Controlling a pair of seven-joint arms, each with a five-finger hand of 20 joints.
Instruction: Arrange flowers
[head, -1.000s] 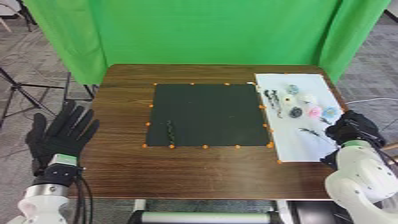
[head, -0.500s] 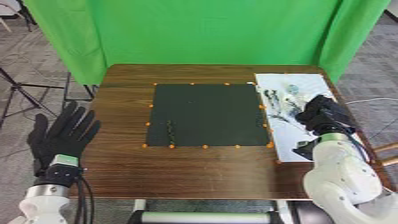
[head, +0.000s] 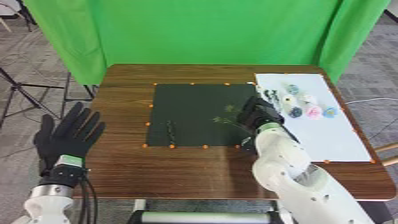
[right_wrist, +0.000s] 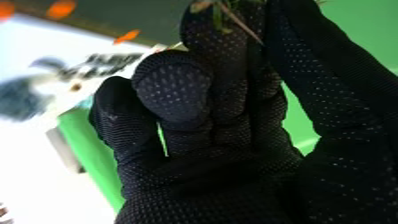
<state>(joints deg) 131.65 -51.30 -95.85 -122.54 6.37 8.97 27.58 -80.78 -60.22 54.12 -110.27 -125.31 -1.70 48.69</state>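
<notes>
Across to the black mat (head: 200, 102), the right hand (head: 258, 113) has brought a pinched sprig (right_wrist: 218, 18)

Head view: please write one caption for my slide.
The right hand holds a green sprig over the dark mat; flowers lie on the white sheet.
</notes>
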